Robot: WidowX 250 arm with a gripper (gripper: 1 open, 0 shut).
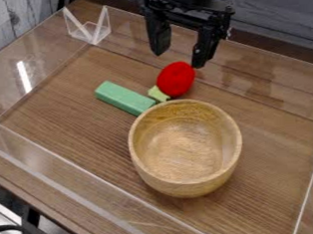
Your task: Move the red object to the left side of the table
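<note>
- A low clear acrylic wall is seen nearest the camera, running along the front edge; like walls border the other sides, and a small folded clear piece stands at the far left corner.
- The table is shown as a brown wood-grain top, filling most of the view inside those walls.
- A round wooden bowl is placed upright on the near right part of the table; its inside appears bare.
- The robot arm is seen at the top, dark and hung from above, with its gripper pointed down over the far middle of the table.
- The jaws are held wide apart, one finger to the left and one to the right, and nothing is gripped between them; both fingertips hang clear of the tabletop as far as can be told.
- A flat green rectangular block is laid on the table just behind the bowl's left rim, slanted from far left to near right.
- The red object is set on the table near the middle, just beyond the bowl's far rim and at the right end of the green block, below and between the open fingers but untouched by them.
- A little yellow-green bit is seen at the red object's lower left, against the block.
</note>
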